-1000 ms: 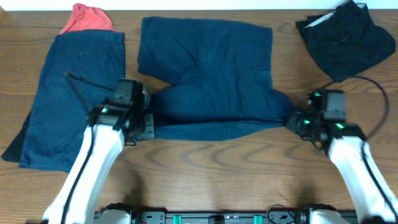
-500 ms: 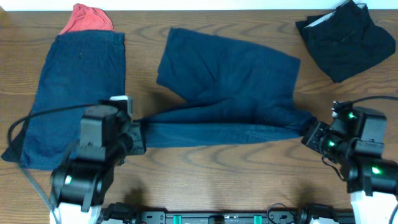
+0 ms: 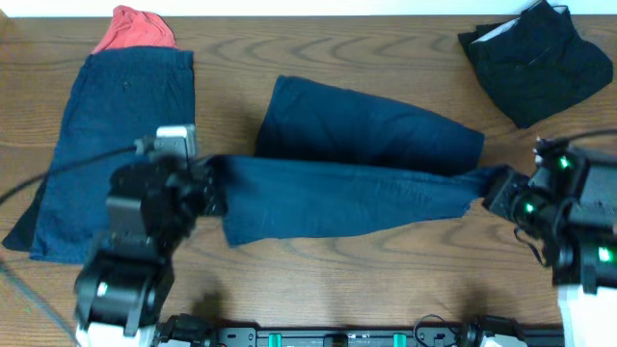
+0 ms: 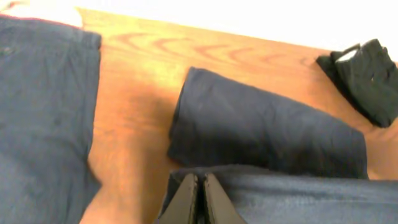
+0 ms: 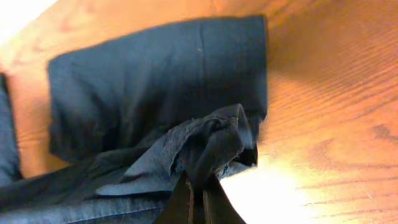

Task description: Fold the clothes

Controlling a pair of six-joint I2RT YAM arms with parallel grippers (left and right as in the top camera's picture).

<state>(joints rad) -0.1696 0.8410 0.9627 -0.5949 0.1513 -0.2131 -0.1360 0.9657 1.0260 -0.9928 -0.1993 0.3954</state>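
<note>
Shorts stretch across the table's middle. The left gripper pinches one end and the right gripper the other, both clamped tight. A second pair lies at the table's left.

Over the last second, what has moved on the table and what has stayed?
The left gripper and right gripper, still shut on the middle shorts, drew their near edge taut and rightward; the far half slid toward the robot. Nothing newly taken or let go. The left shorts, red cloth and black garment stayed put.
</note>
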